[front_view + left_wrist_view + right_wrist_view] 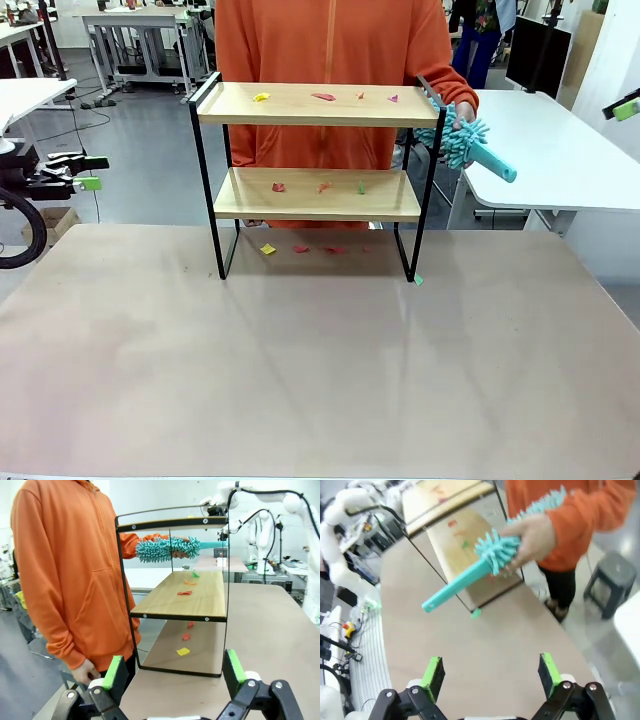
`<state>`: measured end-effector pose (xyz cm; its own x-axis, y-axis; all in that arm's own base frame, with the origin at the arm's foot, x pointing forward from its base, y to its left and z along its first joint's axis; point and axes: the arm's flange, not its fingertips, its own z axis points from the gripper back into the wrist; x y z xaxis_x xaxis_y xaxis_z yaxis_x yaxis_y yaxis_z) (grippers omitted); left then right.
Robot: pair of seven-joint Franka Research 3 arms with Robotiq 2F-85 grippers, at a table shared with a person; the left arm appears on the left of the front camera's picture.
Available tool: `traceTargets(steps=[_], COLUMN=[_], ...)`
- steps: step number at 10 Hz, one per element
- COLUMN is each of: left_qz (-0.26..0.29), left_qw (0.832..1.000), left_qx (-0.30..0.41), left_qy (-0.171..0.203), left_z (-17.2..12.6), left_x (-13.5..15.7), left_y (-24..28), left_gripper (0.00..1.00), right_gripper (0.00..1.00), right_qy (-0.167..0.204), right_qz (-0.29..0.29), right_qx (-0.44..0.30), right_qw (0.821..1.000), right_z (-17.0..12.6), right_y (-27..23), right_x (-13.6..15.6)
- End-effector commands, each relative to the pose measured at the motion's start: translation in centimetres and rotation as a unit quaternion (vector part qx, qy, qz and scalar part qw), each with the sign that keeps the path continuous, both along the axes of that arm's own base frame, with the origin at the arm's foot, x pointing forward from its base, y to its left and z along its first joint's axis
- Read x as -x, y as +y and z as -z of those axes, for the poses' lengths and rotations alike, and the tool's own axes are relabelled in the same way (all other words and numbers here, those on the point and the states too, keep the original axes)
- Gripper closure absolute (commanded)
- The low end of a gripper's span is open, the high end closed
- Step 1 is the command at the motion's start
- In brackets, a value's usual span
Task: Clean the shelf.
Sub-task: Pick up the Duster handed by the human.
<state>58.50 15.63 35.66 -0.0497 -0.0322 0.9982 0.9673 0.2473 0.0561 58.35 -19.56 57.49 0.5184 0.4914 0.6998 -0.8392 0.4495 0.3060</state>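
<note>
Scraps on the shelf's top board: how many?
4, in a row on the top board: yellow scrap at left, red scrap mid-board, orange scrap, pink scrap at right. None looks hidden.

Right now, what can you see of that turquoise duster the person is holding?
The duster is turquoise: a head of soft, stubby tufts on a smooth handle that looks plastic. The person's hand grips it around the tufted head, so the handle juts out, tilted downward. It hangs beside the shelf, near its top board at the robot's right end; whether the tufts brush the frame I cannot tell.
</note>
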Motion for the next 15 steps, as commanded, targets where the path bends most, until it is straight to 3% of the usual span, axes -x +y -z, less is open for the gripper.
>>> traceTargets(steps=[1, 3, 4, 5, 6, 9, 10, 12, 15], left_qz=[-0.004, -0.004, -0.004, -0.004, -0.004, -0.004, -0.004, -0.004, -0.004], left_qw=[1.0, 1.0, 1.0, 1.0, 1.0, 1.0, 1.0, 1.0, 1.0], left_qx=[-0.002, -0.002, -0.002, -0.002, -0.002, -0.002, -0.002, -0.002, -0.002], left_qy=[-0.005, -0.005, -0.005, -0.005, -0.005, -0.005, -0.005, -0.005, -0.005], left_z=[-0.1, -0.1, -0.1, -0.1, -0.1, -0.1, -0.1, -0.1, -0.1], left_x=[-0.1, -0.1, -0.1, -0.1, -0.1, -0.1, -0.1, -0.1, -0.1], left_y=[-0.1, -0.1, -0.1, -0.1, -0.1, -0.1, -0.1, -0.1, -0.1], left_gripper=[0.0, 0.0, 0.0, 0.0, 0.0, 0.0, 0.0, 0.0, 0.0], right_gripper=[0.0, 0.0, 0.0, 0.0, 0.0, 0.0, 0.0, 0.0, 0.0], right_qy=[0.054, 0.047, 0.029, -0.006, 0.029, 0.021, 0.009, 0.008, 0.052], right_qz=[0.027, 0.068, 0.086, 0.078, 0.058, 0.065, 0.119, 0.192, 0.275], right_qx=[0.099, 0.164, 0.165, 0.122, 0.153, 0.151, 0.202, 0.219, 0.201], right_qw=[0.993, 0.983, 0.982, 0.989, 0.986, 0.986, 0.972, 0.957, 0.939], right_z=[-2.7, -4.2, -4.2, -3.8, -5.8, -5.4, -6.8, -9.0, -9.2], right_y=[4.4, 7.9, 9.1, 8.8, 8.1, 8.7, 10.9, 14.9, 20.6], right_x=[0.2, 0.2, 0.4, 0.2, -0.6, -0.8, 2.4, 6.4, 11.5])
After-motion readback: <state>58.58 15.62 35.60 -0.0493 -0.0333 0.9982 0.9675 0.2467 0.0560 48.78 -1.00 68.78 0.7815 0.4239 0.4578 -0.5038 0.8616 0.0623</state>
